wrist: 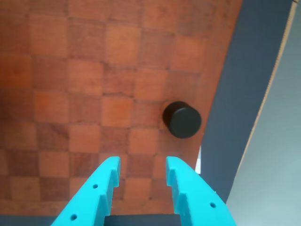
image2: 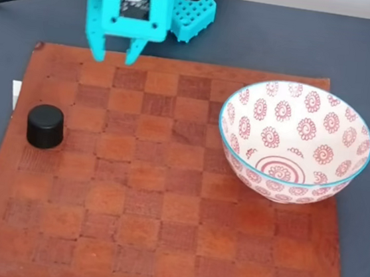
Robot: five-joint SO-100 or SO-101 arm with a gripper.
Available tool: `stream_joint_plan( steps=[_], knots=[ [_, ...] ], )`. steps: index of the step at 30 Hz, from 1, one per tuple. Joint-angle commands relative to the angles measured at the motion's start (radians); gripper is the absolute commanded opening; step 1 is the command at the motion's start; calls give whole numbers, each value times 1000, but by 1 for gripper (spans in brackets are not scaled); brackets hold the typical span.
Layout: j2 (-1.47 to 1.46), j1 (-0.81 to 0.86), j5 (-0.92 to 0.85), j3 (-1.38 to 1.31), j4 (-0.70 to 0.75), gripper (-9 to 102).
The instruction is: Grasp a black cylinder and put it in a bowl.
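The fixed view takes in the whole scene: a brown checkered board (image2: pixel 159 189) lying on a dark bench (image2: pixel 283 43), with the turquoise gripper (image2: pixel 115 55) hanging over the board's far edge, towards the left of the picture. Its jaws stand apart with nothing between them. The black cylinder (image2: pixel 44 126) stands upright on the board near the left edge in this view, well apart from the gripper and nearer the camera than it. The bowl (image2: pixel 295 141), white with red-pink spiral flowers and a thin light-blue rim, sits on the right side of the board, well apart from the cylinder. Its inside is in plain sight here and holds nothing.

The wrist view looks down along the gripper (wrist: pixel 142 172): the two turquoise fingers (wrist: pixel 103 188) rise from the lower edge, spread, with bare board squares (wrist: pixel 84 103) showing in the gap. The black cylinder (wrist: pixel 182 120) lies beyond the fingertips and off to the right, close to the board's right edge, where the dark bench (wrist: pixel 244 94) begins. A thin tan strip borders the bench on its right
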Motion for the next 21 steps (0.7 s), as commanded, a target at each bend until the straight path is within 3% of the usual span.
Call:
stream_joint_plan(
  steps=[1,5,11,21],
  knots=[
    [-23,46,-8,-55,2,12],
    [-106,87,-15,-60,-12,13],
    [-238,86,-49,-61,-61,25],
    [-348,91,-52,-61,-83,34]
  ],
)
